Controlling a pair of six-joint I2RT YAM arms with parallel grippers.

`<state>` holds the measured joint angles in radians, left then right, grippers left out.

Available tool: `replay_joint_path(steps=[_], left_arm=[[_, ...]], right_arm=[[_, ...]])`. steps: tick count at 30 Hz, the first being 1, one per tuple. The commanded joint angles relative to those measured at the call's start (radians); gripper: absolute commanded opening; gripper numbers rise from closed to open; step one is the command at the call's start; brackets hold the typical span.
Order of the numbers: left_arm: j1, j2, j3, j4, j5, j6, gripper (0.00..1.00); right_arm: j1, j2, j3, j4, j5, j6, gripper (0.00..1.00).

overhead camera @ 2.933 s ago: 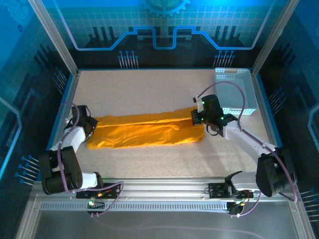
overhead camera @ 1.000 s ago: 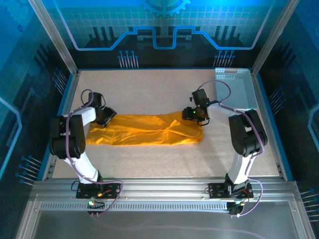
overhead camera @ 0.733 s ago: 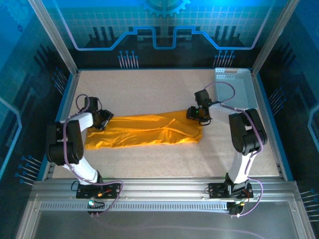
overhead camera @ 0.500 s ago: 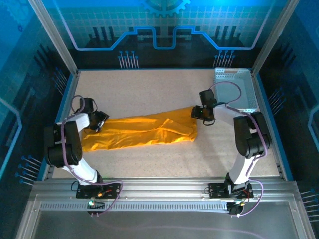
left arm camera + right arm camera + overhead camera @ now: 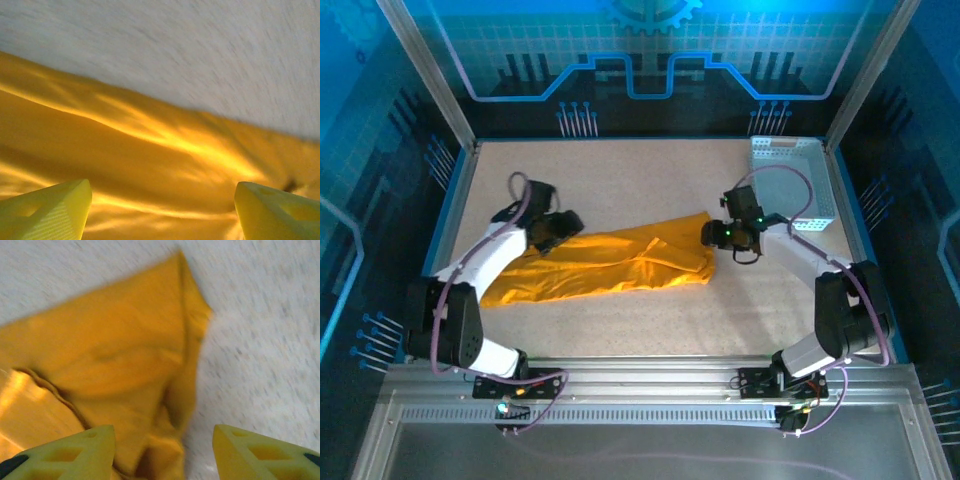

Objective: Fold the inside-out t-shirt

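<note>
The inside-out t-shirt point(image 5: 605, 265) lies on the table as a long orange-yellow band, slanting from near left to far right. My left gripper point(image 5: 558, 228) hovers over its far left edge. In the left wrist view that gripper point(image 5: 162, 212) is open, its yellow fingertips point(image 5: 47, 210) wide apart over wrinkled cloth point(image 5: 150, 155). My right gripper point(image 5: 716, 236) is at the shirt's right end. It point(image 5: 162, 452) is open in the right wrist view, with the shirt's folded corner point(image 5: 125, 360) and bare table between the fingers point(image 5: 260, 452).
A pale perforated basket point(image 5: 792, 185) stands at the far right corner, just behind the right arm. The speckled table point(image 5: 620, 175) is bordered by blue side walls point(image 5: 445, 215) and a metal rail point(image 5: 650, 375) at the near edge.
My left gripper has let go, opened wider and swung right along the shirt's far edge. The right gripper moved slightly lower. The shirt now lies more slanted.
</note>
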<state>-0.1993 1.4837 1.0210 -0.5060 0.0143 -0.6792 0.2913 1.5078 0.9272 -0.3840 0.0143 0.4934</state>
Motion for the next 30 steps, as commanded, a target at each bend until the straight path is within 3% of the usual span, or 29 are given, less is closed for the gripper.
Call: replay_joint_path(steps=[1, 5, 11, 17, 22, 30], left_arm=[[-0.187, 0.081, 0.149, -0.088, -0.04, -0.015, 0.76], [-0.394, 0.175, 0.245, -0.077, -0.106, -0.069, 0.76], [-0.563, 0.318, 0.281, 0.012, -0.112, -0.112, 0.75], [-0.597, 0.384, 0.168, 0.14, -0.102, -0.194, 0.73], [-0.597, 0.352, 0.041, 0.209, -0.134, -0.254, 0.73], [-0.615, 0.284, -0.116, 0.276, -0.134, -0.307, 0.73]], right_arm=[[-0.019, -0.055, -0.074, -0.027, -0.088, 0.029, 0.55], [-0.012, -0.052, -0.066, -0.02, -0.117, -0.029, 0.54], [-0.002, 0.045, 0.061, -0.031, -0.075, -0.085, 0.53], [0.015, 0.235, 0.256, -0.016, -0.153, -0.116, 0.52], [0.05, 0.439, 0.441, -0.049, -0.164, -0.111, 0.49], [0.038, 0.6, 0.552, -0.136, -0.066, -0.053, 0.46]])
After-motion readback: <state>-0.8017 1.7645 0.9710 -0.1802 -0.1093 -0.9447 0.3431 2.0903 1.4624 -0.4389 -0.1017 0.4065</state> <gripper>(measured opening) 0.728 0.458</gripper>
